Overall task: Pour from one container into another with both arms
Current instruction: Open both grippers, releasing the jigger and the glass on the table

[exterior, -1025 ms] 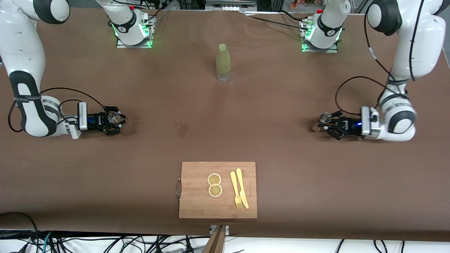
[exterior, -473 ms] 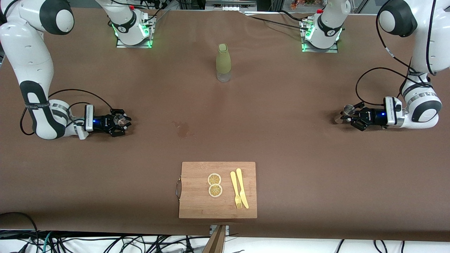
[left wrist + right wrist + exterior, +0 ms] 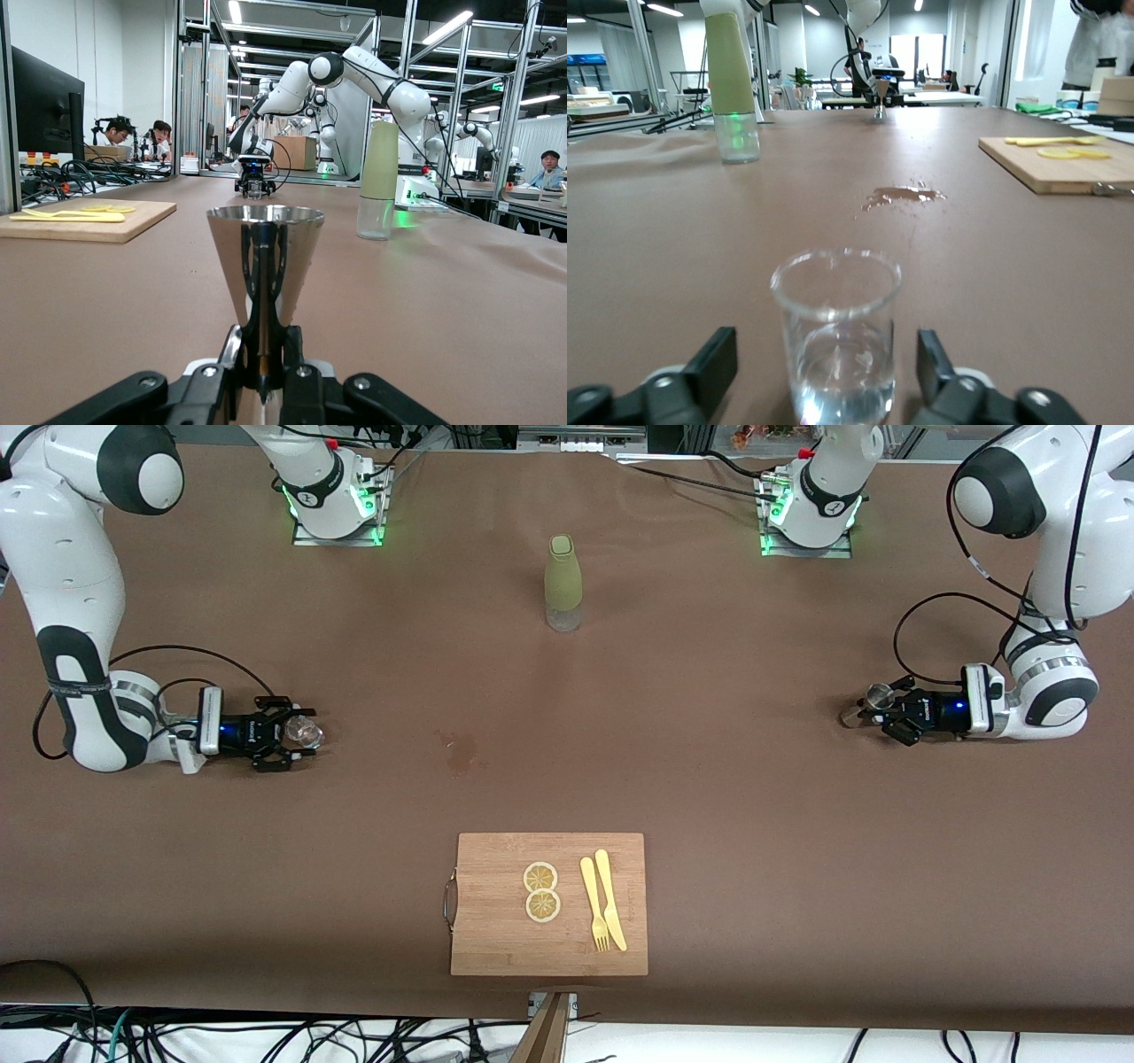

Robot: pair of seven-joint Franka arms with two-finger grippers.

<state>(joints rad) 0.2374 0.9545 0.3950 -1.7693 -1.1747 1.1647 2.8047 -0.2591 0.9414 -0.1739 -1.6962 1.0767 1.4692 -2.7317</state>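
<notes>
Two Franka arms work at either end of a brown tabletop (image 3: 709, 797). The right gripper (image 3: 288, 734) sits low at the right arm's end with its fingers (image 3: 713, 359) spread apart on either side of a small clear glass tumbler (image 3: 837, 332), which stands upright on the tabletop with some clear liquid in its base; the fingers flank the glass without touching it. At the left arm's end, the left gripper (image 3: 886, 710) has its fingers (image 3: 259, 336) clamped on the narrow waist of a silvery hourglass measuring cup (image 3: 263, 261), held upright with its round rim level; whether its foot rests on the tabletop or hangs just above it cannot be told from the high camera. An olive-green sleeved bottle (image 3: 563, 583) stands between the two arm bases, and a wooden cutting board (image 3: 496, 921) with two lemon slices (image 3: 540, 891), a yellow fork (image 3: 594, 903) and knife (image 3: 611, 899) lies nearest the front camera. A small wet stain (image 3: 458, 749) marks the cloth near the middle. With the tumbler set down and unheld, the step in hand looks like letting go and drawing clear: the right arm would do well to retreat straight along its own axis, fingers kept wide, so neither pad clips the light glass and tips it, while the left keeps the cup plumb.
</notes>
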